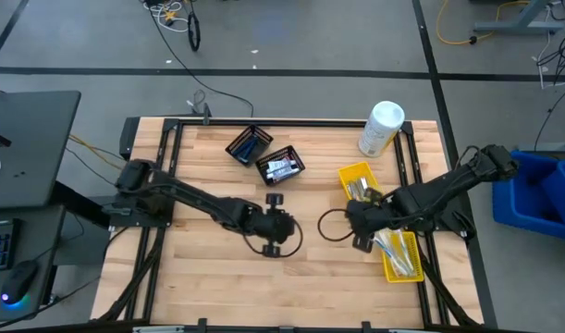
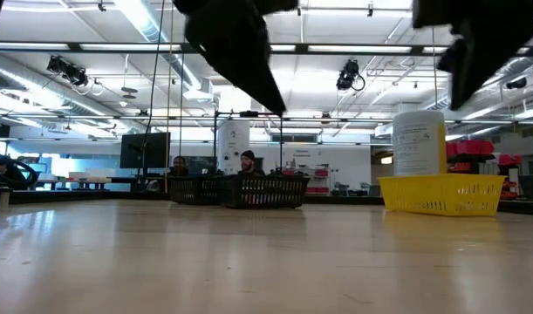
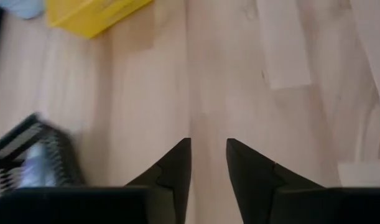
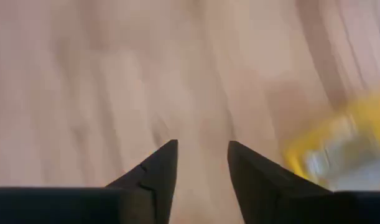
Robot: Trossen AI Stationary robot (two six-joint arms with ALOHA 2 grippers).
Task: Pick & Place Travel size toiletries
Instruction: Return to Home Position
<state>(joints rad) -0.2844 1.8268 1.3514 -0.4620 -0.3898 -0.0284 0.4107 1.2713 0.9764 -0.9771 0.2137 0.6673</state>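
Travel size toiletries lie sorted in containers. White and blue pieces point(image 1: 399, 250) fill the near yellow bin, and small silver pieces point(image 1: 362, 189) lie in the far yellow bin. White tubes point(image 1: 281, 168) are in one black mesh basket, and dark blue items point(image 1: 246, 146) are in the other. My left gripper point(image 1: 276, 228) point(image 3: 208, 143) hovers over bare wood at the table's middle, open and holding nothing. My right gripper point(image 1: 360, 225) point(image 4: 202, 144) hovers just left of the near yellow bin point(image 4: 339, 149), also open and holding nothing.
A big white canister point(image 1: 382, 128) point(image 2: 419, 144) stands at the far right corner, behind the far yellow bin point(image 2: 440, 194). The black baskets point(image 2: 240, 188) sit at the far middle. Bare wood lies between and in front of the grippers. People show in the room behind the table.
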